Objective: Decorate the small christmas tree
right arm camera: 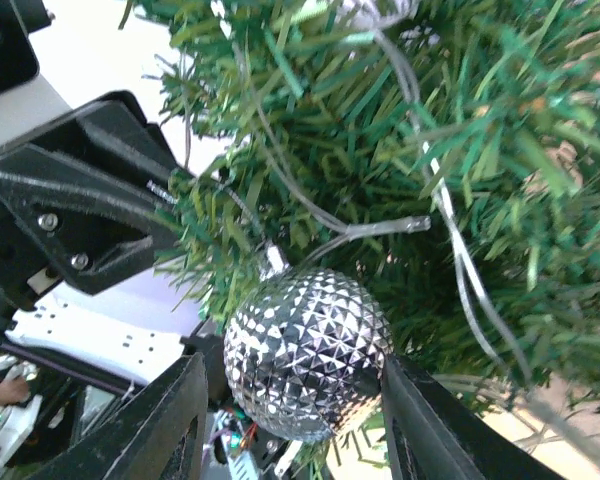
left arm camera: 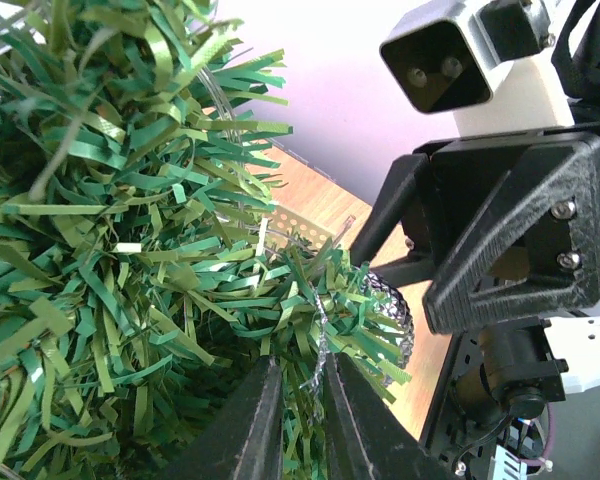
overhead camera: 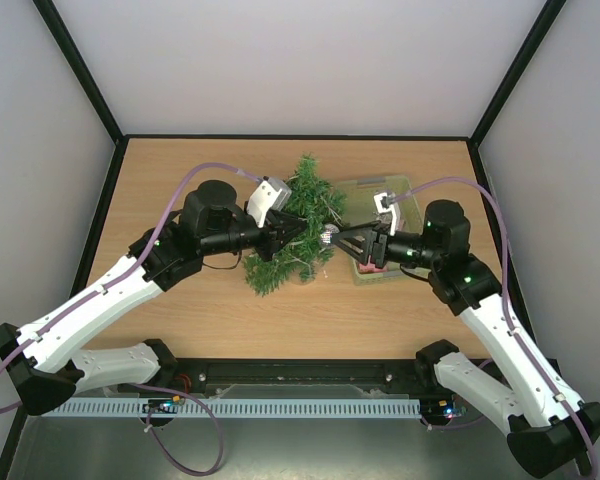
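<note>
The small christmas tree [overhead camera: 298,225] stands mid-table, dark green and bristly. My left gripper [overhead camera: 292,232] reaches into it from the left. In the left wrist view the left gripper [left arm camera: 302,395] is closed on a branch of the tree [left arm camera: 130,250], with a thin silver thread between the fingers. A faceted silver bauble [overhead camera: 328,237] sits at the tree's right side. In the right wrist view the bauble [right arm camera: 308,355] lies between the fingers of my right gripper [right arm camera: 295,410]. Its cap is in the needles. The right finger touches it and the left finger stands slightly off it.
A pale green plastic basket [overhead camera: 365,190] stands right of the tree, under my right arm, with something red [overhead camera: 370,266] at its near end. Clear plastic light-wire strands [right arm camera: 450,240] run through the branches. The two grippers are close together at the tree.
</note>
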Tool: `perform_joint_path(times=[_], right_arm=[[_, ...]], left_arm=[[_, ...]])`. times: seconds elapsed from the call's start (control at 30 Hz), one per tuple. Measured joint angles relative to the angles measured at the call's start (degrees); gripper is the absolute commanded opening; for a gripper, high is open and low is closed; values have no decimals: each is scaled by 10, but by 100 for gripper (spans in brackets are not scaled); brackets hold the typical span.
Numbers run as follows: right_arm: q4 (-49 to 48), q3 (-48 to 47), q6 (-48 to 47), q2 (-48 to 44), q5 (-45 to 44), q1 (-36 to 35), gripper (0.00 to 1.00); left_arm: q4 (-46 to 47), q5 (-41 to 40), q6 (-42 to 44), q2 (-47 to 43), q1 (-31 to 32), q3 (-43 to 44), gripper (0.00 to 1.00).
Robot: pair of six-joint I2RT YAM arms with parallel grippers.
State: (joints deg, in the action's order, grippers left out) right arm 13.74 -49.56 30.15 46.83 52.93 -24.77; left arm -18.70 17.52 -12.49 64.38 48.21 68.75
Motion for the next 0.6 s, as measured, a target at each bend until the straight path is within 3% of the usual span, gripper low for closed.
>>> perform_joint_path(times=[0.6], right_arm=[[92,-9,-76,-25,34,0,61]], left_arm=[[2,0,-4,0,0,0,16]])
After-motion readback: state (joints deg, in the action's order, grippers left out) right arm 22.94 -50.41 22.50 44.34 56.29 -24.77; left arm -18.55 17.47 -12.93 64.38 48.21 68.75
